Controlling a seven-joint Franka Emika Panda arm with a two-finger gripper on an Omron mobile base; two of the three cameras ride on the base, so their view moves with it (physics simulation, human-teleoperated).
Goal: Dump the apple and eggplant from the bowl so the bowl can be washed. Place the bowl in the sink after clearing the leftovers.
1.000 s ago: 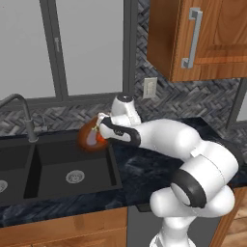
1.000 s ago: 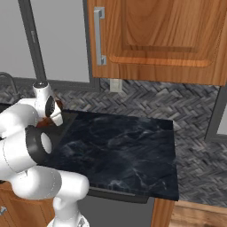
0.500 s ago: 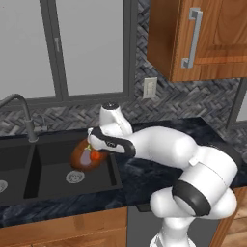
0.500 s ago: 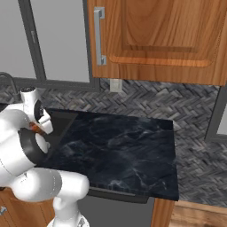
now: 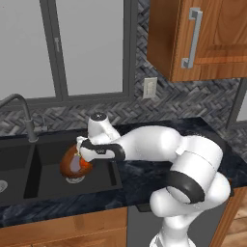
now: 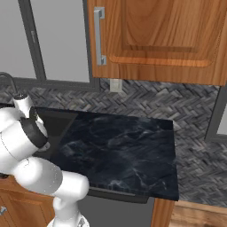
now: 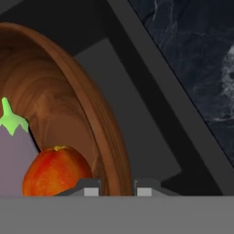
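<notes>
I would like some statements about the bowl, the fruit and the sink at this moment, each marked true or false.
1. The bowl is held over the sink. True.
2. The bowl is empty. False: the apple and the eggplant are inside it, side by side.
3. The tool grips the bowl at its rim. True: one finger is on each side of the rim.
4. The bowl is over the basin nearer the faucet. False: it is over the basin next to the counter.
5. The bowl stands upright on the counter. False: it is tilted on its side, off the counter.
</notes>
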